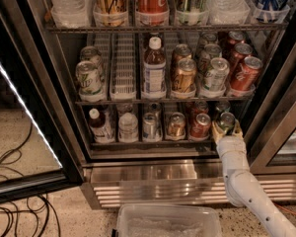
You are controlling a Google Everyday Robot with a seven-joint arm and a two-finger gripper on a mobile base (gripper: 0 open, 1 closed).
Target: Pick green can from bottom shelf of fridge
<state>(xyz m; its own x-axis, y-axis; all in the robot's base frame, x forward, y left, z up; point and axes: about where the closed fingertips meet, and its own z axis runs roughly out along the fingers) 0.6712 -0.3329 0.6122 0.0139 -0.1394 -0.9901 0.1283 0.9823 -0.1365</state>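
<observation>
The fridge point(153, 171) stands open in the camera view. The green can point(226, 120) stands at the far right front of the bottom shelf point(138, 143), beside a red can point(201, 125). My gripper point(226, 129) reaches up from the lower right on its white arm point(239, 181). Its pale fingers point(215, 131) sit against both sides of the green can, closing on it. The can is upright on the rack, and its lower part is hidden behind the gripper.
The bottom shelf also holds a gold can point(176, 125), a silver can point(150, 126) and two bottles point(99, 125). Higher racks hold more cans and bottles. A clear plastic bin point(167, 222) sits on the floor in front. Cables point(15, 209) lie at the left. The open door edge point(24, 107) is at the left.
</observation>
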